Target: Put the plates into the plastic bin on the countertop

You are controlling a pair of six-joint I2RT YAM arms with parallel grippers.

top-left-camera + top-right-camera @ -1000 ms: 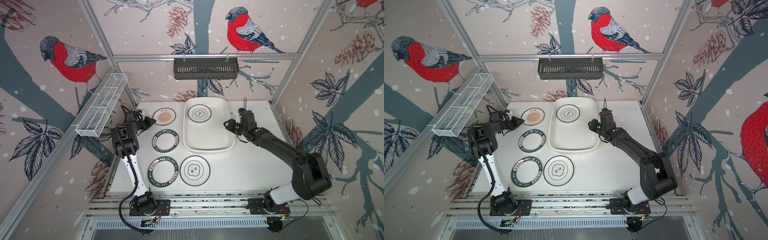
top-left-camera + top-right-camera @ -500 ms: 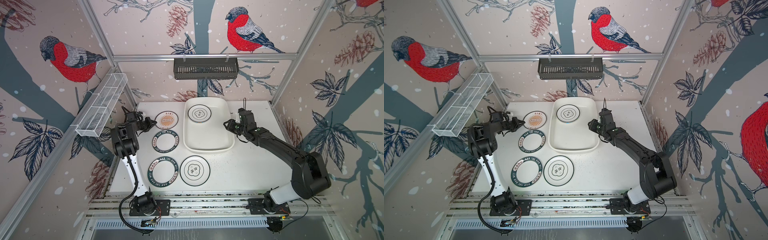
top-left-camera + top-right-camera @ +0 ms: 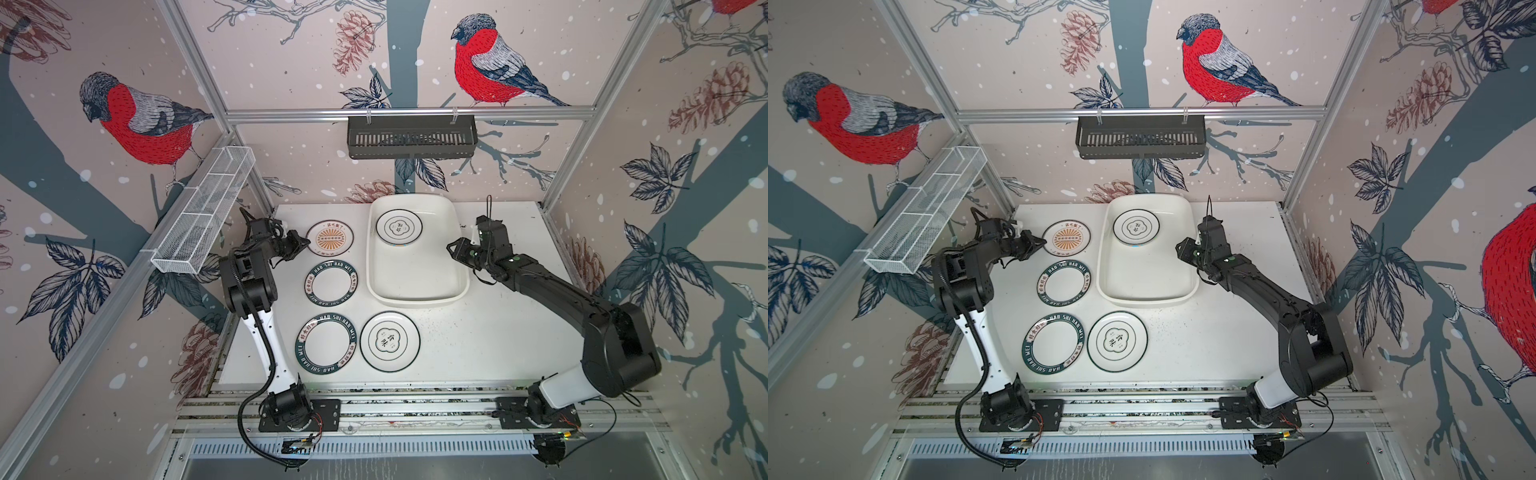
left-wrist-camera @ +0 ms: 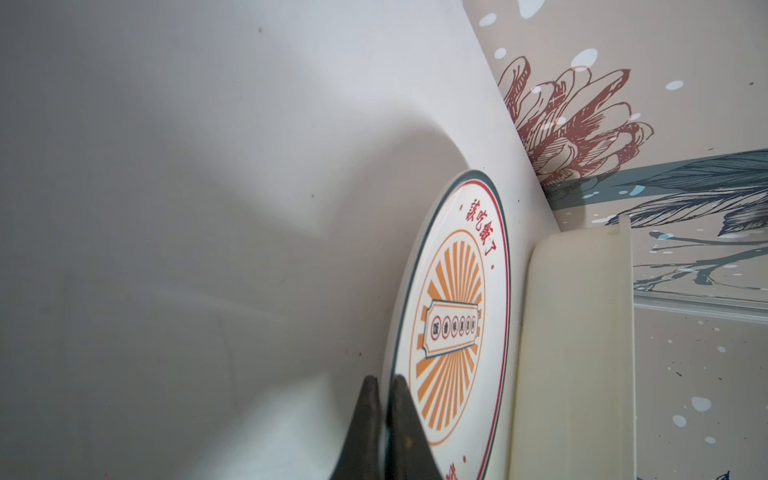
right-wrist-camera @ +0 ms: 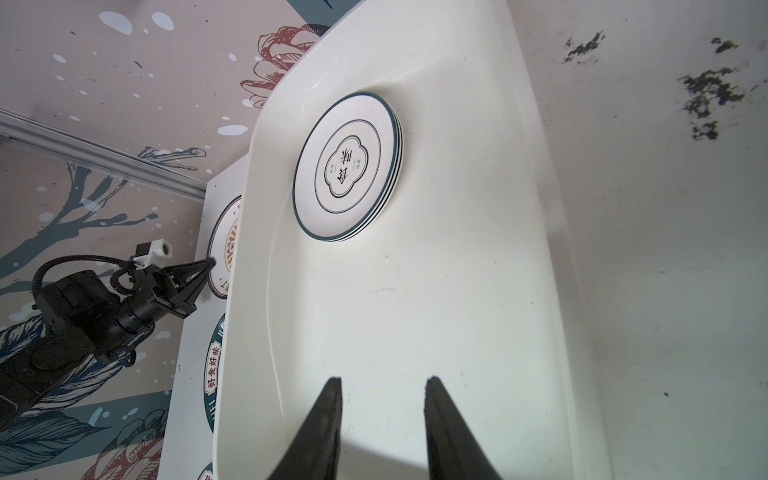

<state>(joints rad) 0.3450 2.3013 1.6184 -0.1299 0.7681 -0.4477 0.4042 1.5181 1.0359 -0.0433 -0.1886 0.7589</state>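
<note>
Left gripper (image 4: 386,380), low centre of frame, pinches the rim of the sunburst plate (image 4: 453,332); right gripper (image 5: 382,380) hangs part-open, empty, over the plastic bin (image 5: 415,311).

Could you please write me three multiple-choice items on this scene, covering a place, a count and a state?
1. Where in the plastic bin is the plate stack? A) near-left corner B) far end C) near-right corner
2. How many plates lie on the countertop outside the bin? A) two B) six C) four
3. The left gripper is: A) shut on the sunburst plate B) open C) shut on the bin
Answers: B, it sits near the far wall; C, sunburst plate, two lettered plates, emblem plate; A, fingers pinch its rim.
</note>
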